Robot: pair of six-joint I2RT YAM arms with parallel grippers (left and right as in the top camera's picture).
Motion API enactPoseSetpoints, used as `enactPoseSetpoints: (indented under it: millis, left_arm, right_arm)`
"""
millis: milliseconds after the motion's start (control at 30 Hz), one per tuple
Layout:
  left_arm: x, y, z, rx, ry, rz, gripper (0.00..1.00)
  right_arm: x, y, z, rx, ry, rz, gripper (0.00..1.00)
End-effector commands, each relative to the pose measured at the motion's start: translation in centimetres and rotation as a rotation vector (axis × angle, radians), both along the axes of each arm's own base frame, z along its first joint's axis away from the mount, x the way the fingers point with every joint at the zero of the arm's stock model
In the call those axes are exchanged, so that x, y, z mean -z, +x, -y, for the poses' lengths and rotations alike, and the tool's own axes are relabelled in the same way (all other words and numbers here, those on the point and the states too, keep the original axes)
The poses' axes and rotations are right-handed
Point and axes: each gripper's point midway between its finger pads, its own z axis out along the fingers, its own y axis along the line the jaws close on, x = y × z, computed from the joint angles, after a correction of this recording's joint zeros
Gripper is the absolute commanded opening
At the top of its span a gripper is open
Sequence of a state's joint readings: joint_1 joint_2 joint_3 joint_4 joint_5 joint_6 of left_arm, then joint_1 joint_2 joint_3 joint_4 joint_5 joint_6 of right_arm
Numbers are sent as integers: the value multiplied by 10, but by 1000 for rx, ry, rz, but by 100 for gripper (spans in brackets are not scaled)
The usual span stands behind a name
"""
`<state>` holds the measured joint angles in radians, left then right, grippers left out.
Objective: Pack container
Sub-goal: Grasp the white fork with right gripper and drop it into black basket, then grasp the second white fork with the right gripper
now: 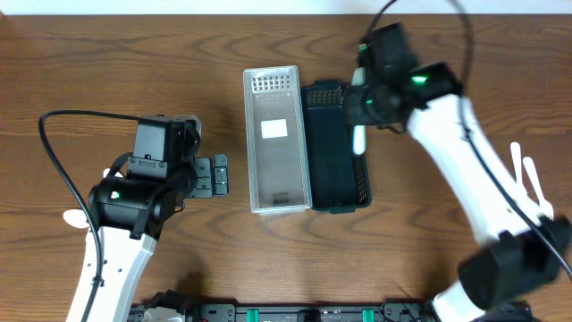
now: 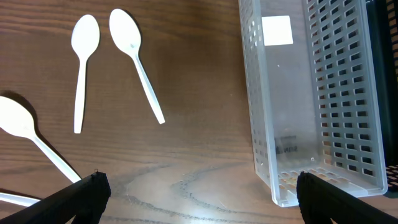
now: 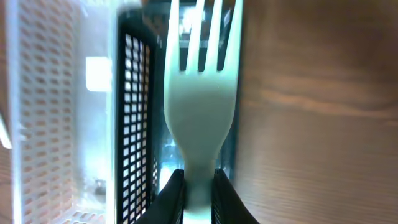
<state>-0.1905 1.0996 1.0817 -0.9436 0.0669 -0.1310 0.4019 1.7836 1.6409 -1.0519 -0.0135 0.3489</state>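
A clear perforated bin and a dark perforated bin stand side by side at the table's middle. My right gripper is shut on a white plastic fork and holds it over the dark bin, tines pointing along the bin. My left gripper is open and empty, high over bare table left of the clear bin. Three white spoons lie on the wood in the left wrist view.
Two white utensils lie at the table's right side, partly behind the right arm. A white spoon end shows at the left edge by the left arm. Black fixtures run along the front edge.
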Motion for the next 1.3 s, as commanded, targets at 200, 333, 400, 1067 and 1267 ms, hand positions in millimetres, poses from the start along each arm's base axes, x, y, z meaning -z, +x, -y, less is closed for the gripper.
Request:
enactPoseSetpoints:
  millis: [200,333,400,1067,1267]
  left_arm:
    - [-1,1,-4,-10,14,0,98]
    - [-1,0,-4,-10,15,-3,98]
    - [-1,0,-4,-10,15,-3,98]
    - [-1,0,-4,-10,15,-3,98]
    - [-1,0,-4,-10,15,-4,98]
  right_arm:
    - [97,-12,-28,-37,-98,-212,8]
    - [98,-9,-33,-47,-93,-197,19]
    - [96,-8,-34,-48,-89,-189,25]
    - [-71,10,177,178,-150,68,85]
    - [-19,-23,266,282,-187,-126,99]
